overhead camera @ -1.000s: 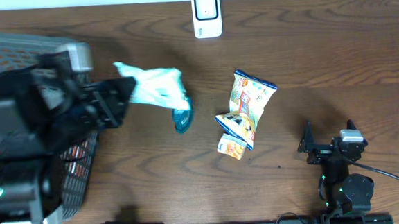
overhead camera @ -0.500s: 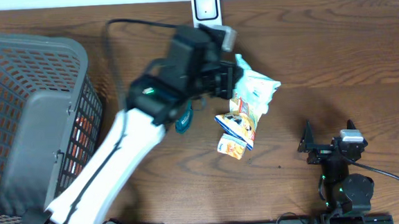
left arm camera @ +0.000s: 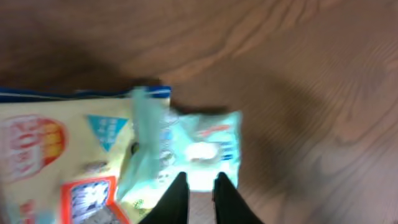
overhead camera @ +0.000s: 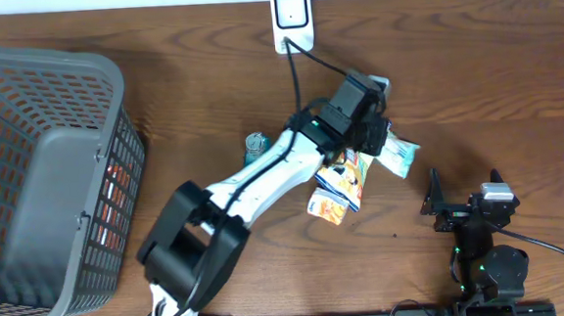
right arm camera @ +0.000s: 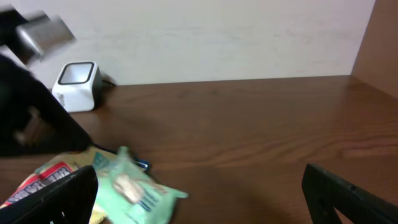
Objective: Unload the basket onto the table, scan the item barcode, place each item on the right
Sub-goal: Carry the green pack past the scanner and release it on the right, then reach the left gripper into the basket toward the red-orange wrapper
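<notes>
Basket (overhead camera: pixel 48 182) occupies the left end of the desk (overhead camera: pixel 512 66). Scanner (overhead camera: pixel 292 20) at rear centre. Snack bags (overhead camera: pixel 332 204) right of centre; wipes pack (overhead camera: pixel 400 156) overlaps their right edge.

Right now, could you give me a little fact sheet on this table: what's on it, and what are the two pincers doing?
Left pincer: fingers nearly together, having just let go of a pale green packet
Packet position: lying partly over the yellow snack bags
Right pincer: wide open, holding nothing, parked near the front edge
Scanner: small white box at the far edge of the table
Basket: grey mesh, at the left end
Other: small teal item beside the left arm
</notes>
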Action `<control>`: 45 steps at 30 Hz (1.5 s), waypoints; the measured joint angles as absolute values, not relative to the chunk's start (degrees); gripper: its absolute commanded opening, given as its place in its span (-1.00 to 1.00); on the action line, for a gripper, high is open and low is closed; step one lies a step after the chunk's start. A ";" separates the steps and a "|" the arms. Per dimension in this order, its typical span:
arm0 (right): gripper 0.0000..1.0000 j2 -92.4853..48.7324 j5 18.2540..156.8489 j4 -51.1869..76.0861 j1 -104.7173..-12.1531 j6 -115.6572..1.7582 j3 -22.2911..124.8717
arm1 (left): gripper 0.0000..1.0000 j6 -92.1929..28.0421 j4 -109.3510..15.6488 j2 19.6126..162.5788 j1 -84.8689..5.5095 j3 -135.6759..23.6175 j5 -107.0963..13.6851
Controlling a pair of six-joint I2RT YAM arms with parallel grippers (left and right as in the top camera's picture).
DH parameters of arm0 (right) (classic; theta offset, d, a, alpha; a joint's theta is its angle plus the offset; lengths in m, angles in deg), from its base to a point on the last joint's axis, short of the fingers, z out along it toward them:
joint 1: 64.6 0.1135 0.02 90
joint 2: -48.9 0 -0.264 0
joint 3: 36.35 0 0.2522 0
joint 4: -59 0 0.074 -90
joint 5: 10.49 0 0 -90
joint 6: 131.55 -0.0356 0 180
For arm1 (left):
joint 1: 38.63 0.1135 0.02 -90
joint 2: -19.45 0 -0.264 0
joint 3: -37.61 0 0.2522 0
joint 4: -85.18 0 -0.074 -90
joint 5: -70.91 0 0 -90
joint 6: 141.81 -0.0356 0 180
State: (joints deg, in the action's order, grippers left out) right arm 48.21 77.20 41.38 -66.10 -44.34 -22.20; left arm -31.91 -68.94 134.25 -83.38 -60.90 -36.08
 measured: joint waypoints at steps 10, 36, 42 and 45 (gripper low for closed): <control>0.98 48.21 77.20 41.38 -66.10 -44.36 -22.20 | -0.40 -34.77 -67.89 134.43 -83.34 -60.93 -33.24; 0.99 48.21 77.20 41.38 -66.10 -44.36 -22.20 | 0.96 -23.02 -40.87 88.05 -39.54 -64.79 3.57; 0.99 48.21 77.20 41.38 -66.07 -44.34 -22.20 | 0.96 -15.69 -38.71 88.09 -29.57 -64.79 3.72; 0.98 48.21 77.20 41.38 -66.07 -44.36 -22.20 | 0.96 -13.88 -38.38 88.27 -26.64 -64.79 3.76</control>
State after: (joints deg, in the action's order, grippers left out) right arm 48.21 77.20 41.38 -66.07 -44.36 -22.20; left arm -13.88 -38.38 88.27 -26.64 -64.79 3.76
